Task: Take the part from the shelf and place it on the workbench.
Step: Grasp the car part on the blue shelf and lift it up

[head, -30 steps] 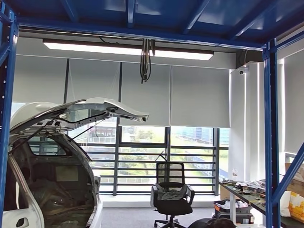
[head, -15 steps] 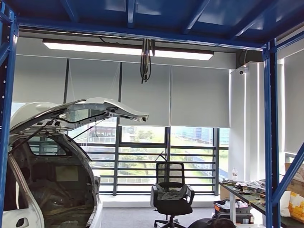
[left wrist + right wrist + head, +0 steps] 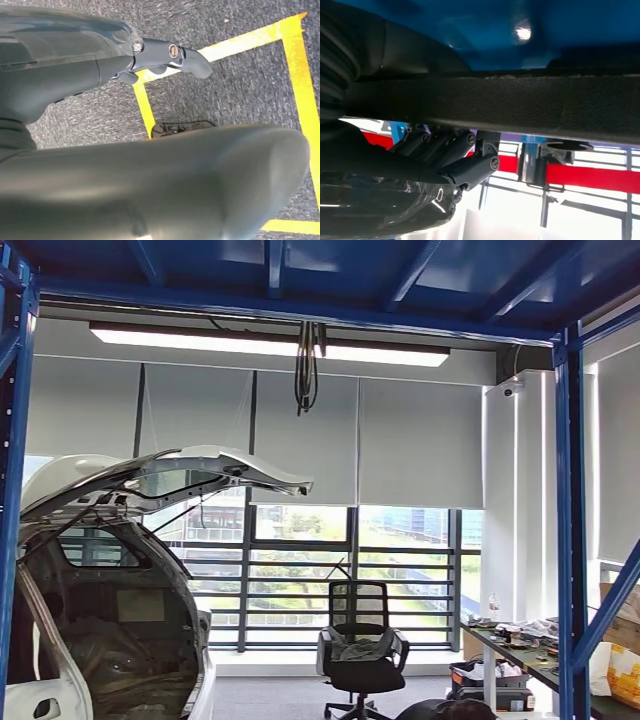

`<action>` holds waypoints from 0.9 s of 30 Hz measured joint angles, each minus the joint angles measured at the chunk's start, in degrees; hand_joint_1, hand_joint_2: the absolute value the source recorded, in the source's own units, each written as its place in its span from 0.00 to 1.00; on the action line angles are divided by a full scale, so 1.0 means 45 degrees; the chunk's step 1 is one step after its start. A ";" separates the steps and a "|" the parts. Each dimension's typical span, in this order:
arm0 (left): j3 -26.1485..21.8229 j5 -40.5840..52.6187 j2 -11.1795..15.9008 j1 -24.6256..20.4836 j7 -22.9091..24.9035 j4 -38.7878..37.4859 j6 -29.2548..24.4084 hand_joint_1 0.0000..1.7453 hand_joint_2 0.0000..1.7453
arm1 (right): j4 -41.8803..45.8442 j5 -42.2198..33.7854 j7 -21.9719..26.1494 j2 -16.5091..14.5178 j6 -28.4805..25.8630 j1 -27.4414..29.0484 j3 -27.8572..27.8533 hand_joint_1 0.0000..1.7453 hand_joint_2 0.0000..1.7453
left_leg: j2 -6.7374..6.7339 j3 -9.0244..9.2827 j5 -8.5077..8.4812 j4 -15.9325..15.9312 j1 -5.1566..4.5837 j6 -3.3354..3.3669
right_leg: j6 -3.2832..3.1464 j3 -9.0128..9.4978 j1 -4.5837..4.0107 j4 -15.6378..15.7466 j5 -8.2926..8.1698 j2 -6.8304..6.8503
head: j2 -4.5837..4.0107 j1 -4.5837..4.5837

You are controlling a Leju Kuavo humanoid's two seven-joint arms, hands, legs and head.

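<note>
In the right wrist view a long black textured part (image 3: 531, 107) runs across the picture just under a blue shelf surface (image 3: 546, 30). My right hand (image 3: 433, 125) grips it, thumb on one side and dark fingers (image 3: 471, 167) curled against the other. My left hand (image 3: 151, 125) hangs over grey carpet with its thumb and a dark finger (image 3: 177, 55) apart and nothing between them.
Blue shelf posts (image 3: 571, 530) and beams frame the head view. Beyond stand a white car body with its hatch raised (image 3: 113, 570), an office chair (image 3: 362, 655) and a cluttered table (image 3: 528, 640) at the right. Yellow floor tape (image 3: 298, 70) lies under the left hand.
</note>
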State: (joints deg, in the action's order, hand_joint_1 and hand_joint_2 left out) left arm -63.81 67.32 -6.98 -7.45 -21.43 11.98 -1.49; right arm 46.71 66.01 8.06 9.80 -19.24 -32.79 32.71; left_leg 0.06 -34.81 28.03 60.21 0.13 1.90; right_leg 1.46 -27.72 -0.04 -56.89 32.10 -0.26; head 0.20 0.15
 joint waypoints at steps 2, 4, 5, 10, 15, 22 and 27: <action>0.0007 -0.0035 -0.0002 0.0000 -0.0050 0.0000 0.0095 0.00 1.00 | 0.0035 0.0001 -0.0013 0.0034 -0.0016 0.0040 0.0002 1.00 1.00 | 0.0000 0.0000 0.0000 0.0000 0.0000 0.0000 | 0.0000 0.0000 0.0000 0.0000 0.0000 0.0000 | 0.0000 0.0000; 0.0006 -0.0143 -0.0002 0.0000 -0.0086 0.0000 0.0141 0.00 1.00 | 0.0086 0.0012 -0.0019 0.0063 -0.0038 0.0080 0.0002 1.00 1.00 | 0.0000 0.0000 0.0000 0.0000 0.0000 0.0000 | 0.0000 0.0000 0.0000 0.0000 0.0000 0.0000 | 0.0000 0.0000; 0.0005 -0.0220 -0.0002 -0.0002 -0.0093 0.0000 0.0118 0.00 1.00 | 0.0115 0.0028 -0.0029 0.0075 -0.0050 0.0101 0.0002 1.00 1.00 | 0.0000 0.0000 0.0000 0.0000 0.0000 0.0000 | 0.0000 -0.0001 0.0000 0.0000 0.0000 0.0001 | 0.0000 0.0000; -0.0016 -0.0589 -0.0039 -0.0057 0.0164 0.0000 -0.0426 0.00 1.00 | 0.0402 0.0151 -0.0131 0.0164 -0.0114 0.0250 -0.0002 1.00 1.00 | 0.0000 -0.0001 0.0000 0.0000 0.0000 0.0000 | 0.0000 -0.0001 0.0000 0.0000 0.0000 0.0000 | 0.0000 0.0000; -0.0048 -0.0801 -0.0090 -0.0155 0.0375 0.0000 -0.0601 0.00 1.00 | 0.0899 0.0137 -0.0154 0.0268 -0.0199 0.0336 -0.0022 1.00 1.00 | 0.0000 0.0000 0.0000 0.0000 0.0000 0.0000 | 0.0000 -0.0002 0.0000 0.0000 0.0000 0.0000 | 0.0000 0.0000; -0.0066 -0.0946 -0.0115 -0.0175 0.0065 0.0000 -0.0381 0.00 1.00 | 0.2283 -0.0855 0.0078 0.0617 -0.0332 0.0622 -0.0322 1.00 1.00 | 0.0002 -0.0002 0.0000 0.0001 -0.0001 0.0000 | 0.0000 -0.0005 0.0001 0.0001 0.0000 0.0003 | 0.0000 0.0000; -0.0357 -0.1971 -0.0119 -0.0082 -0.1014 0.0000 0.1173 0.00 1.00 | 0.4834 -0.4125 0.1081 0.0936 -0.0702 0.1856 -0.1495 1.00 1.00 | 0.0021 -0.0012 0.0001 0.0001 -0.0002 0.0000 | 0.0000 -0.0008 0.0001 0.0001 0.0001 0.0022 | 0.0000 0.0000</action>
State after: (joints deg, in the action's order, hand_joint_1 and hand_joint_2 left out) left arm -65.42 58.46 -7.52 -7.82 -25.99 11.98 3.79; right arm 68.47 47.44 12.92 14.01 -22.40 -24.43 25.98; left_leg 0.16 -34.86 28.03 60.22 0.12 1.90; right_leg 1.46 -27.76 -0.04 -56.89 32.10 -0.16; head 0.20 0.15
